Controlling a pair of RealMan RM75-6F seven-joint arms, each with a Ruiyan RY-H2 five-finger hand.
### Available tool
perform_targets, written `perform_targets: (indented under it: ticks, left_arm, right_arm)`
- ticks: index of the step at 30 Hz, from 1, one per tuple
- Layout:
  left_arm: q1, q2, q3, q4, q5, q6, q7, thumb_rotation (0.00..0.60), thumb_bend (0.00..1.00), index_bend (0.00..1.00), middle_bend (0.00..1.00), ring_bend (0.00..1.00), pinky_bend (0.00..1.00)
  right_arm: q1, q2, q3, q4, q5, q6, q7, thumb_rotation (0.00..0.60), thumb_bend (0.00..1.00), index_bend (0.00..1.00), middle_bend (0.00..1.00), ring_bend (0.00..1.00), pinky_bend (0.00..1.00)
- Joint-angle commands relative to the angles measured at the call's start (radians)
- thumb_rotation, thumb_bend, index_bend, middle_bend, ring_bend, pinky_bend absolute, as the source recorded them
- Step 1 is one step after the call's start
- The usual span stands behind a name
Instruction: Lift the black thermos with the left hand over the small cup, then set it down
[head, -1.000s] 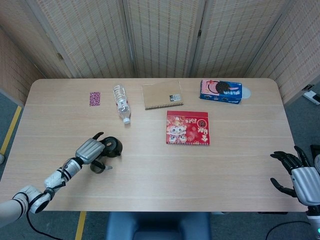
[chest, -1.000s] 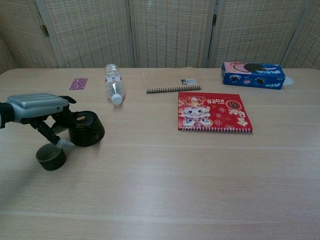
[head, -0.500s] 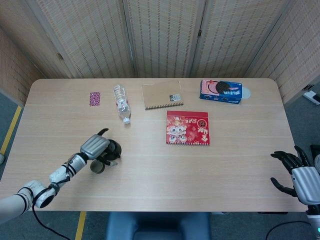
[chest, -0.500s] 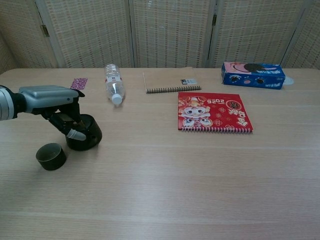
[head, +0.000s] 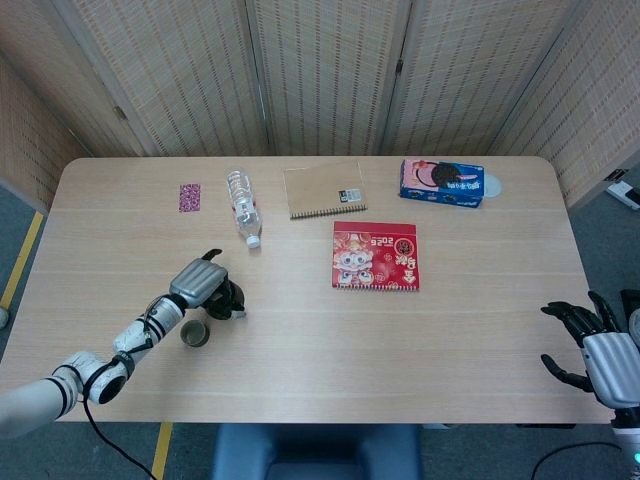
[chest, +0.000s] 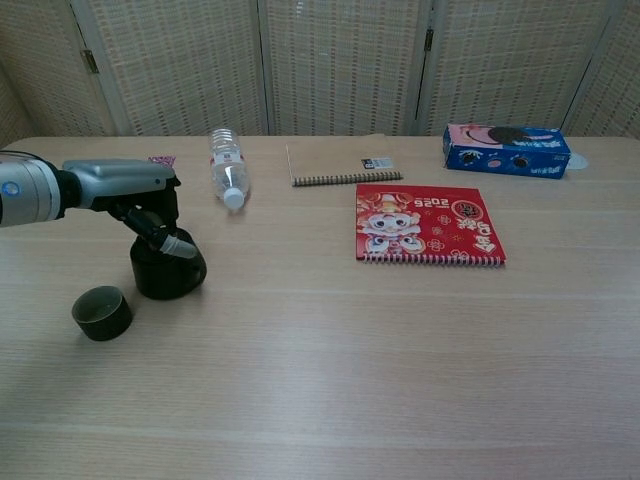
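left hand (chest: 135, 195): metal-grey shell, dark fingers curled over top of black thermos (chest: 167, 271) | thermos: squat matte cylinder upright on woodgrain table (chest: 330, 370), just beside small cup (chest: 102, 312) | right hand (head: 600, 355): fingers spread, empty

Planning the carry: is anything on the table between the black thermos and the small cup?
Nothing visible. The small cup sits just beside the black thermos, bare table between them; the left hand is already over the thermos.
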Motion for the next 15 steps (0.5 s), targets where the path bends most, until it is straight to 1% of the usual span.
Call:
perform_targets:
  ticks: [1,6,8,10,15]
  left_arm:
    - [0.002,-0.006,-0.008,0.003,-0.014,0.008,0.019,0.279,0.09,1.0,1.0,0.89,0.24]
    - [0.005,-0.013,-0.014,0.013,-0.025,0.022,0.047,0.277,0.09,1.0,1.0,0.91,0.36]
    - [0.005,-0.014,-0.017,0.015,-0.03,0.025,0.056,0.275,0.09,1.0,1.0,0.92,0.44]
    - [0.005,-0.012,-0.021,0.016,-0.036,0.028,0.064,0.277,0.09,1.0,1.0,0.92,0.48]
    - [0.009,-0.008,-0.032,0.01,-0.052,0.042,0.084,0.276,0.12,1.0,1.0,0.93,0.51]
  right_arm:
    - [0.0,0.0,0.0,0.001,0.001,-0.001,0.001,0.6,0.27,0.23,0.26,0.24,0.04]
    - [0.002,0.001,0.0,0.002,0.0,-0.003,0.004,0.6,0.27,0.23,0.26,0.24,0.04]
    - [0.002,0.001,0.001,0.002,0.0,-0.002,0.004,0.6,0.27,0.23,0.26,0.24,0.04]
    - [0.001,0.001,0.001,0.003,0.002,-0.001,0.005,0.6,0.27,0.23,0.26,0.24,0.04]
    - [-0.001,0.0,0.0,0.005,0.003,0.0,0.008,0.6,0.27,0.23,0.26,0.24,0.04]
